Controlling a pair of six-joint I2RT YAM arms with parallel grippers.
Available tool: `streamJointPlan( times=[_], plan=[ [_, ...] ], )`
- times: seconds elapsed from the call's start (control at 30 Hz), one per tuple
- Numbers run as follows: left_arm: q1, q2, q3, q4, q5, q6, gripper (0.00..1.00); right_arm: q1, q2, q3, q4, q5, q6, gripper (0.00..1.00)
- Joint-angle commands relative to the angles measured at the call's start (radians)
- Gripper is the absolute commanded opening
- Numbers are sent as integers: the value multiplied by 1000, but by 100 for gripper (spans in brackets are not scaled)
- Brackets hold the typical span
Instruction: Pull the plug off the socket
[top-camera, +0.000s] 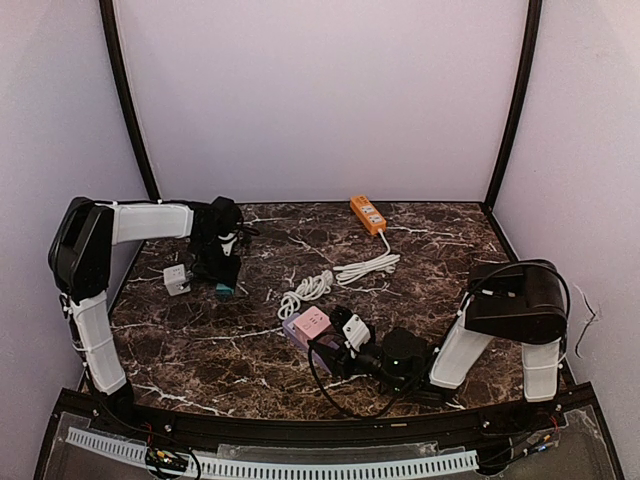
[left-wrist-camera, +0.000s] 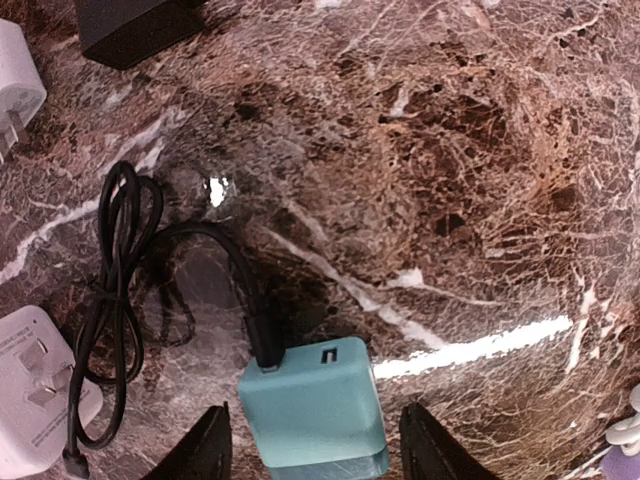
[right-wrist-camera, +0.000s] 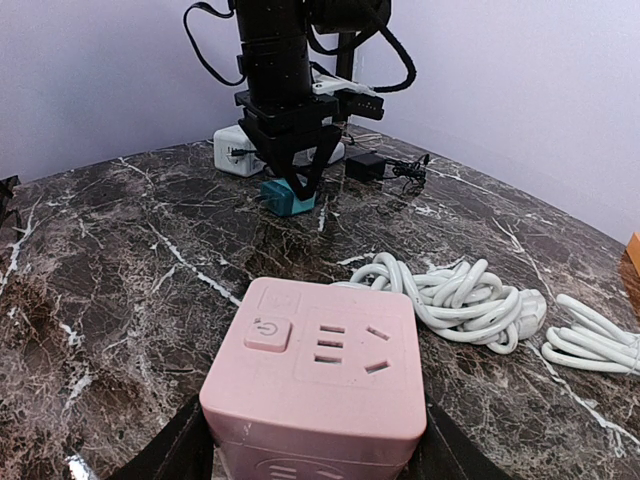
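The plug (left-wrist-camera: 315, 405) is a teal cube lying on the marble table (top-camera: 200, 340), with a black cable (left-wrist-camera: 240, 280) in its top edge. My left gripper (left-wrist-camera: 315, 440) hangs over it, open, with a gap between each finger (left-wrist-camera: 205, 445) and the teal sides. From above, the plug (top-camera: 225, 291) shows just under the left gripper (top-camera: 222, 275) at the back left. The socket (right-wrist-camera: 315, 370) is a pink cube with empty slots on top. My right gripper (right-wrist-camera: 310, 450) is shut on its sides near the table's middle (top-camera: 318, 333). The plug (right-wrist-camera: 288, 197) lies well apart from it.
A coiled white cord (right-wrist-camera: 450, 295) runs from the socket toward an orange power strip (top-camera: 368, 213) at the back. White adapters (left-wrist-camera: 35, 395) (left-wrist-camera: 15, 90) and a black adapter (left-wrist-camera: 135, 25) lie near the plug. Walls enclose the table.
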Motion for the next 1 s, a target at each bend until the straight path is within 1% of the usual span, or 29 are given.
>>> streamJointPlan(
  times=[0.0,0.1,0.17,0.2,0.27,0.3,0.33,0.4,0.47,0.5,0.53,0.63,0.77,0.97],
  plan=[
    [6,-36,0,35,48,-4,63,-12,14,-4,-51,30,2,27],
    [6,-79,-14,46,48,-12,68,-11,15,-2,-50,36,2,32],
    [5,-120,-24,58,49,-16,70,-11,12,-4,-48,41,2,38],
    [3,-155,-37,70,57,-17,75,-11,9,-5,-46,44,2,44],
    [-4,-212,-57,92,65,-18,81,-12,1,-11,-43,46,2,61],
    [-8,-234,-65,101,65,-14,83,-11,-7,-12,-46,44,2,70],
    [-18,-274,-83,119,64,-12,88,-11,-20,-12,-61,40,2,77],
    [-37,-333,-112,142,65,-10,97,-10,-49,-15,-87,37,25,84],
    [-60,-384,-140,165,80,-6,99,-6,-73,-21,-100,37,22,91],
    [-71,-412,-162,183,85,-2,99,-3,-85,-23,-107,37,19,97],
    [-95,-424,-171,190,87,1,99,2,-95,-23,-113,40,15,98],
    [-161,-476,-218,222,91,9,99,27,-123,-17,-151,55,9,99],
    [-222,-536,-287,279,123,18,99,63,-151,-27,-190,65,15,99],
    [-308,-589,-368,353,213,56,99,90,-149,-48,-252,88,125,98]
  ],
)
